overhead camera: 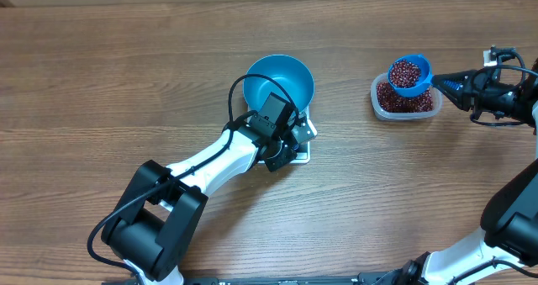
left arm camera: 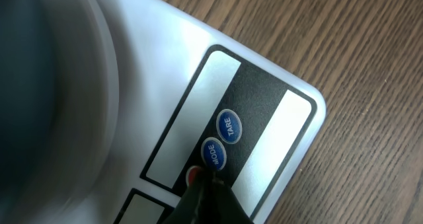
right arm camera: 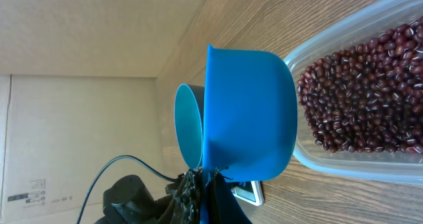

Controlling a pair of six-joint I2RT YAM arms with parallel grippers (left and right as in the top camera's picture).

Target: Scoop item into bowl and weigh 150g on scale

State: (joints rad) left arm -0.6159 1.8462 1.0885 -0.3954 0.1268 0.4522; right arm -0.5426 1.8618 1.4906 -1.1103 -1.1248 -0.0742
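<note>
Bowl (overhead camera: 282,76) sits on scale (overhead camera: 303,153), middle of counter (overhead camera: 126,58). Left gripper (left arm camera: 210,196) shut, empty, tip at red button (left arm camera: 193,175), presumably switching on or zeroing before loading. Right gripper (overhead camera: 447,83) clamps scoop (overhead camera: 425,66), heaped with beans (overhead camera: 407,75), held level over tub (overhead camera: 435,107) near counter's right edge, so spills fall back in.

Left arm (overhead camera: 214,160) stretched forward; left gripper (overhead camera: 284,144) closed, pointing down. Right gripper (overhead camera: 448,83) clamped shut, held level.
</note>
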